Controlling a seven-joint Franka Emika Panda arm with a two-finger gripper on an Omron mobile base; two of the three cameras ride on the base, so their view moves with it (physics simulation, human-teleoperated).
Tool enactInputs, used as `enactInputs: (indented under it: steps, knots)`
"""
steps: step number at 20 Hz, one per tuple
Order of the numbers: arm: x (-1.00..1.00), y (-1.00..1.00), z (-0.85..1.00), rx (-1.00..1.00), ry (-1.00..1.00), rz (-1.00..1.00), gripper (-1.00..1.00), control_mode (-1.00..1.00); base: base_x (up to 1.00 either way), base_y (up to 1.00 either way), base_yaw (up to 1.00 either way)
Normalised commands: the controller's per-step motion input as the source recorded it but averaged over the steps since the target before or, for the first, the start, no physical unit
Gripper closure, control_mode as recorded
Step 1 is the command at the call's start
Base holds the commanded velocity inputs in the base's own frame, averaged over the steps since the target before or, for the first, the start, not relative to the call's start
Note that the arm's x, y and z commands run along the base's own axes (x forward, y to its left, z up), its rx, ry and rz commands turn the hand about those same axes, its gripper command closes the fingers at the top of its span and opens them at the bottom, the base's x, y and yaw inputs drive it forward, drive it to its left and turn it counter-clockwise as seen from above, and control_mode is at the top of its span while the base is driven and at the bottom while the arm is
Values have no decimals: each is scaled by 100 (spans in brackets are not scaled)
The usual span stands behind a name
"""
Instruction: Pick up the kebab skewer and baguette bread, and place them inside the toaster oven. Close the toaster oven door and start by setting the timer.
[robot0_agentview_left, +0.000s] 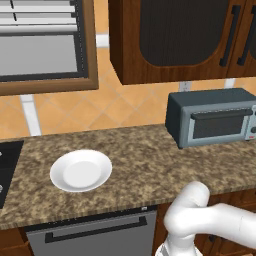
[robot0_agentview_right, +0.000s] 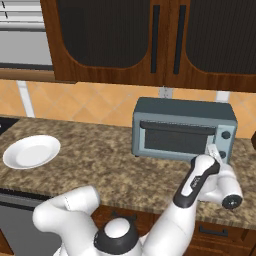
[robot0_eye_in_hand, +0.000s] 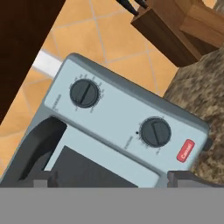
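We see the toaster oven (robot0_agentview_right: 184, 131) standing on the granite counter (robot0_agentview_right: 105, 165), under the dark wood cabinets (robot0_agentview_right: 150, 40), and the toaster oven door (robot0_agentview_right: 176, 141) is shut. The gripper (robot0_eye_in_hand: 112, 178) hangs just in front of the control panel at the right end of the oven, and its fingers (robot0_eye_in_hand: 41, 179) stand wide apart and hold nothing. In the hand view two round dark knobs (robot0_eye_in_hand: 84, 93) and a red label are on this panel. A wooden knife block (robot0_eye_in_hand: 175, 26) stands near the oven. The white plate (robot0_agentview_left: 81, 170) lies well apart to the left; nothing lies on it.
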Motion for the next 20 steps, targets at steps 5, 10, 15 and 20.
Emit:
enactInputs:
  steps: [5,10,15,20]
  knots:
    - [12,0,-1,0,-2,-6,-100,-100,0,0,0]
    - [13,-2,0,0,0,-7,-100,-100,0,0,0]
    - [17,-4,0,4,2,0,-100,-100,0,0,0]
    - [4,-15,-3,9,5,0,-100,-100,0,0,0]
